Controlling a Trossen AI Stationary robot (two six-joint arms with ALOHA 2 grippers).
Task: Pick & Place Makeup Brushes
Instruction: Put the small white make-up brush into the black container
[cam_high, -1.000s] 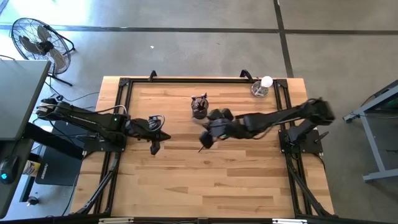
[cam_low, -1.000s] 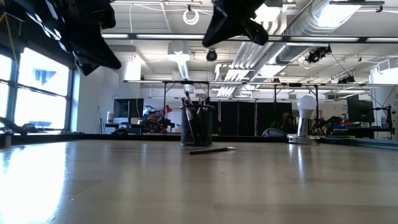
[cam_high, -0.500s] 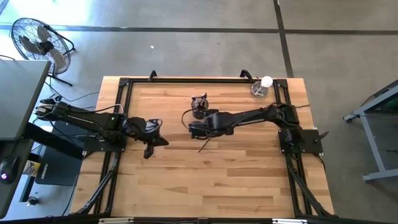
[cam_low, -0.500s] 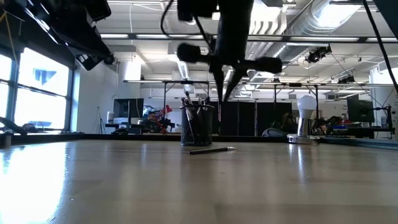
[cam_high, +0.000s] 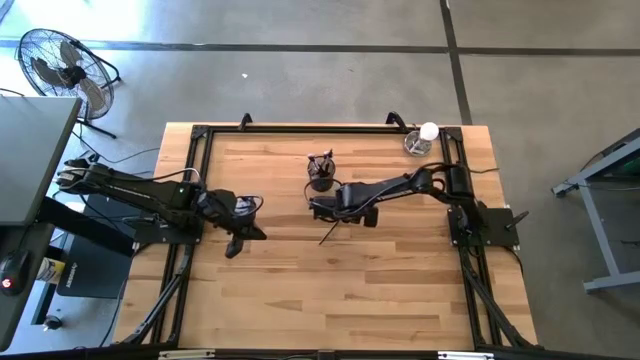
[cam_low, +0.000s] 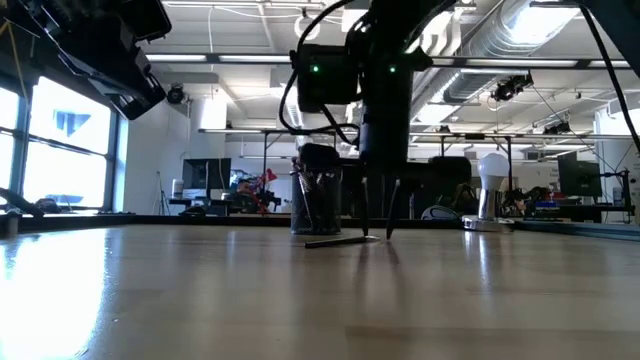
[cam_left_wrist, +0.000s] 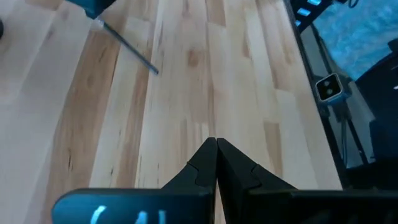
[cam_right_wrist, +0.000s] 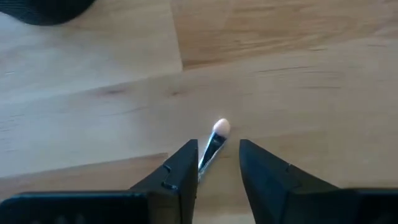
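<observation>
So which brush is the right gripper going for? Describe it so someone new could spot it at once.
Start at the black cup at the table's far middle, with brushes standing in it. Just in front of it, the right gripper hangs open over a single brush lying flat on the wood. It is the only one lying loose, with a pale tip between the fingers.

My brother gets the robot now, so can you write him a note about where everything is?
Right gripper: jaws open, low over the table, straddling the one loose makeup brush, not yet gripping it.
Left gripper: jaws shut, empty, waiting over the table's left side.
Black cup: stands mid-table toward the far edge with the other brushes upright inside.
Done: those brushes are in the cup.
Left: close on the loose brush, lift it, drop it into the cup.
</observation>
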